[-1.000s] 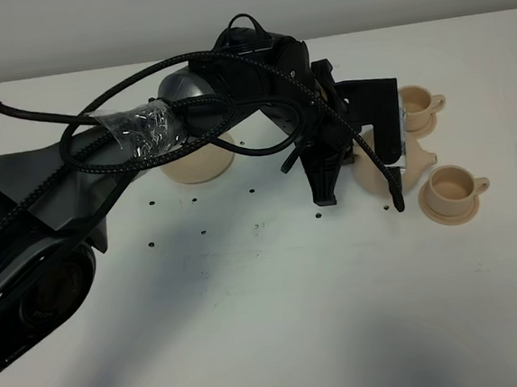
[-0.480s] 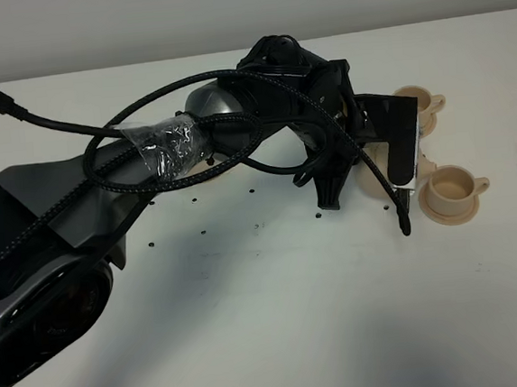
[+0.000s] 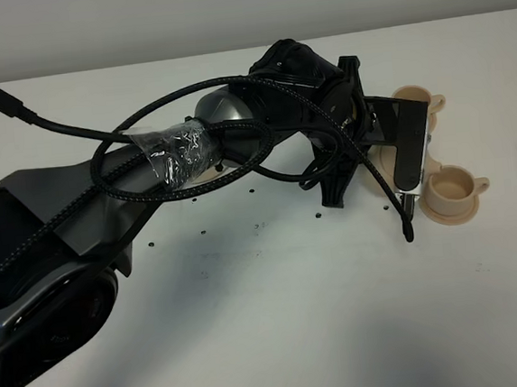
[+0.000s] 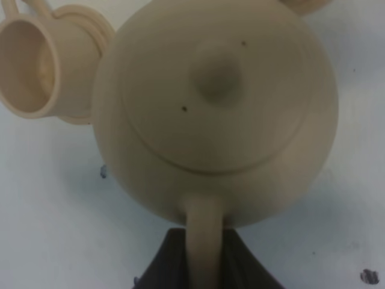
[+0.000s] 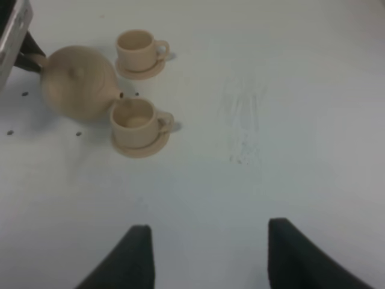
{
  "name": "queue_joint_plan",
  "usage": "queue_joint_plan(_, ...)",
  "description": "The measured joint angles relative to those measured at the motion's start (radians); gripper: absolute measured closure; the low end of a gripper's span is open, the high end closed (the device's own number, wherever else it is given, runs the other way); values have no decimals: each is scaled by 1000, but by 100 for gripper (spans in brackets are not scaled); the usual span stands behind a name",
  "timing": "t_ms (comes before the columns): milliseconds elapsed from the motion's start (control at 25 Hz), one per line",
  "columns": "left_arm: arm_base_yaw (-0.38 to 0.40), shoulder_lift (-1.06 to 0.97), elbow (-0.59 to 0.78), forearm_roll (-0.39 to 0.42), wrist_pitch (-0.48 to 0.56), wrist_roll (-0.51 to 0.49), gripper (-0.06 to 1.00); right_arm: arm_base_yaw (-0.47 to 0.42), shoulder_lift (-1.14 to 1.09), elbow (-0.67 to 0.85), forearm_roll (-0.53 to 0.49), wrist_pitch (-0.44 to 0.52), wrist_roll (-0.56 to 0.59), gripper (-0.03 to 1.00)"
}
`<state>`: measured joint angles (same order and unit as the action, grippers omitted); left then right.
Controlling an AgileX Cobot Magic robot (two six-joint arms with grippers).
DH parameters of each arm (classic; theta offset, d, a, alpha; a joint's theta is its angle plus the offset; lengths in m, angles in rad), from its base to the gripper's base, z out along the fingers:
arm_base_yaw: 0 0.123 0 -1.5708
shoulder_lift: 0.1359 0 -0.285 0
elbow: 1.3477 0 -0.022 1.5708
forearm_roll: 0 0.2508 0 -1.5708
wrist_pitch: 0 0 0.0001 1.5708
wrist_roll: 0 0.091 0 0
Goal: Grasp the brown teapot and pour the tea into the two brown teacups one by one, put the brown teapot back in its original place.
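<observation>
Left pincer (image 4: 204, 256) was shut tight on the loop handle of the brown teapot (image 4: 216, 108), one dark finger on each side of it; right pincer (image 5: 207, 259) stood wide apart above bare surface (image 5: 271, 120), gripping nothing and well apart from the crockery.

The teapot hung between the two brown teacups, its spout at the rim of the nearer cup (image 5: 135, 120) and its body near the farther cup (image 5: 137, 49). From there the pour could probably have missed; a spout slightly off the small mouth would have sent tea onto the saucer or the surface. The slender handle was the only hold, so the heavy body might have swung in the jaws; a steeper tilt might have let the lid slide off; a drift sideways might have knocked the farther cup. In the high view the arm hid most of the pot, which made judging the aim harder.

The pot looked squat and round, matte pale tan, with a knobbed lid seated in its rim and a few dark specks on it.
</observation>
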<state>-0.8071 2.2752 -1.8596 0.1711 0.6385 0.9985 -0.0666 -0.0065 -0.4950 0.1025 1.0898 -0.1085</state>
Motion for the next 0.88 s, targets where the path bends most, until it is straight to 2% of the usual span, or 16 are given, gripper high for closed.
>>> queue_joint_plan(440, -36, 0, 0, 158, -26, -78, 81, 0, 0, 0, 0, 0, 0, 55)
queue_joint_plan(880, -44, 0, 0, 174, -39, -90, 81, 0, 0, 0, 0, 0, 0, 55)
